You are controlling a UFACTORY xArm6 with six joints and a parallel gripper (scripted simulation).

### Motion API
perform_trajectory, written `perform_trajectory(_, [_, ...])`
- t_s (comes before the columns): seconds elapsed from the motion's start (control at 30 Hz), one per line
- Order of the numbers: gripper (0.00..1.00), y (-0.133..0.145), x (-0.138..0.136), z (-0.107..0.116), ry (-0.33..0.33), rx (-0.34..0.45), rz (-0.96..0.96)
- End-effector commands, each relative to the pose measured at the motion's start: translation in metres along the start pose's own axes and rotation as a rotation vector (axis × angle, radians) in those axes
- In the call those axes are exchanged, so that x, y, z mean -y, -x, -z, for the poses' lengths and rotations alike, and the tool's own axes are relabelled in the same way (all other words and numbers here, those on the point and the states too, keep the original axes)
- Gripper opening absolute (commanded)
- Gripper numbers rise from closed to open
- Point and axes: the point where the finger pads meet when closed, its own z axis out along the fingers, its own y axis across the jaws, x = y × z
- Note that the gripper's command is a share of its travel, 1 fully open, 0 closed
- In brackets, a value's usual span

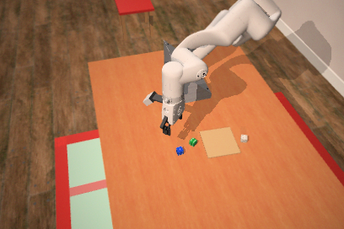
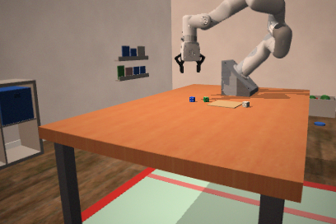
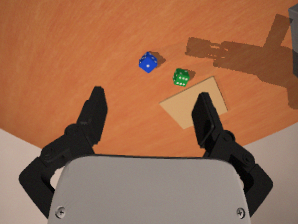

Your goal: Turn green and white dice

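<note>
Wooden flooring surrounds the orange table [image 1: 139, 190] where we work. Our gripper [image 2: 189, 66] hangs high above the tabletop with its fingers spread wide and nothing between them. Below us the tan mat [image 1: 219, 141] lies flat. We see the green die [image 1: 193, 141] just off the mat's edge, the blue die [image 1: 180, 151] close beside it, and the white die [image 1: 244, 138] on the table past the mat's opposite side.

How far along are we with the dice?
Nothing is done yet: the green die and white die lie off the mat, one at each side. The gripper hangs open and empty high above the table. Both placements and turns remain; the blue die sits untouched.
</note>
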Motion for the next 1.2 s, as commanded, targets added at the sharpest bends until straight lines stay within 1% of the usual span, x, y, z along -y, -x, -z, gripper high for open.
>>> perform_trajectory(0.0, [1.00, 0.000, 0.003, 0.001, -0.004, 0.000, -0.003])
perform_trajectory(0.3, [1.00, 0.000, 0.003, 0.000, -0.004, 0.000, -0.003])
perform_trajectory(0.4, [1.00, 0.000, 0.003, -0.007, -0.004, 0.000, -0.003])
perform_trajectory(0.47, [1.00, 0.000, 0.003, -0.007, -0.004, 0.000, -0.003])
perform_trajectory(0.57, [1.00, 0.000, 0.003, -0.024, -0.004, 0.000, -0.003])
perform_trajectory(0.8, [1.00, 0.001, 0.004, -0.078, -0.004, 0.000, -0.003])
perform_trajectory(0.9, [1.00, 0.001, 0.005, -0.094, -0.004, 0.000, -0.003])
perform_trajectory(0.97, [1.00, 0.001, 0.005, -0.100, -0.004, 0.000, -0.003])
perform_trajectory(1.17, [1.00, 0.001, 0.005, -0.104, -0.004, 0.000, -0.003])
